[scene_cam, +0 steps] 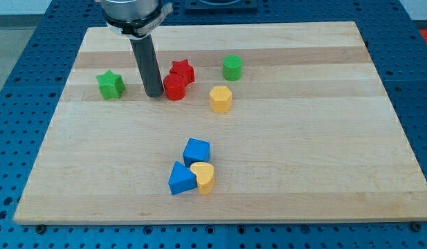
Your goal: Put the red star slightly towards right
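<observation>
We find no text, label, brand, number or sign to read anywhere near my tip (156, 95); the blocks beside it and the wooden board (303, 138) appear unmarked, though fine print might escape us at this resolution.

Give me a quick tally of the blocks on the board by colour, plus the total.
Red: 2, the red star and a red cylinder beside my tip
Green: 2, a green star and a green cylinder
Yellow: 2, a yellow hexagon and a yellow heart
Blue: 2, a blue cube and a blue wedge
Total: 8
</observation>
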You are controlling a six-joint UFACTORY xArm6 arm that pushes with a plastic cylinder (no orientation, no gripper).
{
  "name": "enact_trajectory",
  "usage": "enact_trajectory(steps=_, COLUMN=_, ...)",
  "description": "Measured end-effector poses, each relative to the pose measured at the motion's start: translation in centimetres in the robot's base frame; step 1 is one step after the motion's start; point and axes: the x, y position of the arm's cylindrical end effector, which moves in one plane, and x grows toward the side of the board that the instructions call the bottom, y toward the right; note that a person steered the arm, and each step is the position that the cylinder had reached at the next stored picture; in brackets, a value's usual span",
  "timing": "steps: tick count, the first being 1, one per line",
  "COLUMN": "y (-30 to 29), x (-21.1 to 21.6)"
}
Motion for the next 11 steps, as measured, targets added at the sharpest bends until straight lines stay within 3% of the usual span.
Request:
enact_trajectory(steps=3, y=1.5, x=-6.0)
enact_trajectory(steps=6, y=-0.5, x=-5.1)
enact_trajectory(steps=9, y=4.8, x=-5.1)
enact_trajectory(steps=11, y=4.5, x=-5.6)
